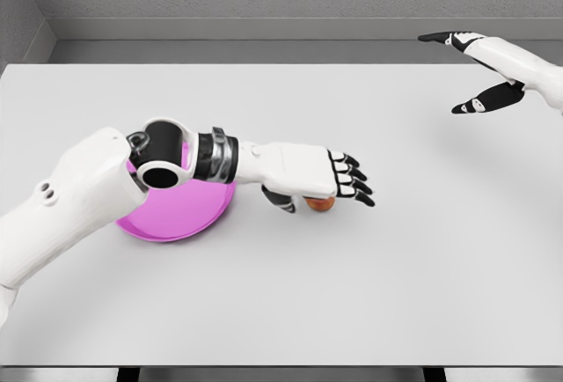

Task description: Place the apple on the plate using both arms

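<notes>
A small reddish apple (320, 204) lies on the white table, mostly hidden under my left hand (327, 190). That hand hovers palm down right over it, fingers stretched out to the right and thumb curled beneath; I cannot tell whether it touches the apple. The pink plate (180, 219) sits left of the apple, partly covered by my left forearm and elbow. My right hand (471, 74) is raised at the far right, far from the apple, with fingers spread and holding nothing.
The white table (281, 312) fills the view, with its front edge at the bottom and a grey wall behind. Nothing else stands on it.
</notes>
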Robot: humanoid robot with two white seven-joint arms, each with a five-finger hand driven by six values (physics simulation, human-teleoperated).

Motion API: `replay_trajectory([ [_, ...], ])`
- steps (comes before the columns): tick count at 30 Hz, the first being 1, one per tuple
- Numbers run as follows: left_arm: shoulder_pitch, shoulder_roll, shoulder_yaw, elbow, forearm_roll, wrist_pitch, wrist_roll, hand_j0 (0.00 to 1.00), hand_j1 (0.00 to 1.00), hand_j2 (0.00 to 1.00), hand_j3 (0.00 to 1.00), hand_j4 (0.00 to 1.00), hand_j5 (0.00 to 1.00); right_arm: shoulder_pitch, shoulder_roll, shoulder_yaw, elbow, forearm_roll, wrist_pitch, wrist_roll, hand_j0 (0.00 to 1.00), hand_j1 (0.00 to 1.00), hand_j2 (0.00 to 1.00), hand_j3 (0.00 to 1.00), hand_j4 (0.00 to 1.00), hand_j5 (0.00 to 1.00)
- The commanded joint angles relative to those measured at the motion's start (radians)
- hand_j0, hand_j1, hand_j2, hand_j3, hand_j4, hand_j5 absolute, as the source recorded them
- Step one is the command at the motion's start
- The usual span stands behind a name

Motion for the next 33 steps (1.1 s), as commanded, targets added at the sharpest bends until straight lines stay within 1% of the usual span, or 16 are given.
replay_trajectory([
  [1, 0.0, 0.002, -0.009, 0.024, -0.007, 0.002, 0.001, 1.0, 1.0, 1.0, 1.0, 1.0, 1.0, 0.0, -0.001, 0.001, 0.0, -0.006, 0.003, 0.0, 1.0, 1.0, 1.0, 1.0, 1.0, 1.0],
  [5, -0.002, -0.001, -0.007, 0.084, -0.022, 0.002, 0.001, 1.0, 1.0, 1.0, 1.0, 1.0, 1.0, 0.002, -0.001, 0.001, 0.003, -0.006, 0.003, 0.0, 1.0, 1.0, 1.0, 1.0, 1.0, 1.0],
  [8, -0.002, -0.006, -0.007, 0.086, -0.022, 0.002, 0.001, 1.0, 1.0, 1.0, 1.0, 1.0, 1.0, 0.0, -0.001, 0.001, 0.003, -0.006, 0.003, 0.0, 1.0, 1.0, 1.0, 1.0, 1.0, 1.0],
  [10, -0.002, -0.009, -0.009, 0.107, -0.024, 0.002, 0.001, 1.0, 1.0, 1.0, 1.0, 1.0, 1.0, 0.0, -0.001, 0.001, 0.003, -0.006, 0.003, 0.0, 1.0, 1.0, 1.0, 1.0, 1.0, 1.0],
  [11, -0.003, -0.009, -0.007, 0.112, -0.037, 0.002, 0.001, 1.0, 1.0, 1.0, 1.0, 1.0, 1.0, 0.0, -0.001, 0.001, 0.003, -0.006, 0.003, 0.0, 1.0, 1.0, 1.0, 1.0, 1.0, 1.0],
  [13, -0.003, -0.013, -0.007, 0.112, -0.038, 0.002, 0.001, 1.0, 1.0, 1.0, 1.0, 1.0, 1.0, 0.002, -0.001, 0.001, 0.003, -0.006, 0.003, 0.0, 1.0, 1.0, 1.0, 1.0, 1.0, 1.0],
  [15, -0.011, -0.03, -0.007, 0.112, -0.074, 0.002, 0.001, 1.0, 1.0, 1.0, 1.0, 1.0, 1.0, 0.002, -0.001, 0.001, 0.003, -0.006, 0.003, 0.0, 1.0, 1.0, 1.0, 1.0, 1.0, 1.0],
  [19, -0.011, -0.047, -0.009, 0.118, -0.087, 0.002, 0.001, 1.0, 1.0, 1.0, 1.0, 1.0, 1.0, 0.002, -0.001, 0.001, 0.003, -0.006, 0.003, 0.0, 1.0, 1.0, 1.0, 1.0, 1.0, 1.0],
  [21, -0.011, -0.061, -0.009, 0.127, -0.11, 0.002, 0.001, 1.0, 1.0, 1.0, 1.0, 1.0, 1.0, 0.002, 0.0, 0.003, 0.003, -0.006, 0.003, 0.0, 1.0, 1.0, 1.0, 1.0, 1.0, 1.0],
  [23, -0.011, -0.07, -0.009, 0.127, -0.125, 0.002, 0.001, 0.97, 0.97, 0.97, 0.97, 0.97, 0.97, 0.002, -0.001, 0.003, 0.003, -0.006, 0.003, 0.0, 1.0, 1.0, 1.0, 1.0, 1.0, 1.0],
  [25, -0.009, -0.07, -0.01, 0.127, -0.125, 0.002, 0.001, 0.97, 0.97, 0.97, 0.97, 0.97, 0.97, 0.002, -0.001, 0.003, 0.003, -0.006, 0.003, 0.0, 1.0, 1.0, 1.0, 1.0, 1.0, 1.0],
  [27, -0.009, -0.072, -0.01, 0.127, -0.123, 0.002, 0.001, 0.93, 0.93, 0.93, 0.93, 0.93, 0.93, 0.0, -0.001, 0.003, 0.003, -0.006, 0.003, 0.0, 1.0, 1.0, 1.0, 1.0, 1.0, 1.0],
  [30, -0.009, -0.072, -0.01, 0.127, -0.123, 0.002, 0.001, 0.92, 0.92, 0.92, 0.92, 0.92, 0.92, 0.002, -0.001, 0.003, 0.003, -0.006, 0.003, 0.0, 1.0, 1.0, 1.0, 1.0, 1.0, 1.0],
  [33, -0.009, -0.072, -0.012, 0.142, -0.125, 0.002, 0.001, 0.87, 0.87, 0.87, 0.87, 0.87, 0.87, 0.0, -0.001, 0.003, 0.003, -0.006, 0.003, 0.0, 1.0, 1.0, 1.0, 1.0, 1.0, 1.0],
])
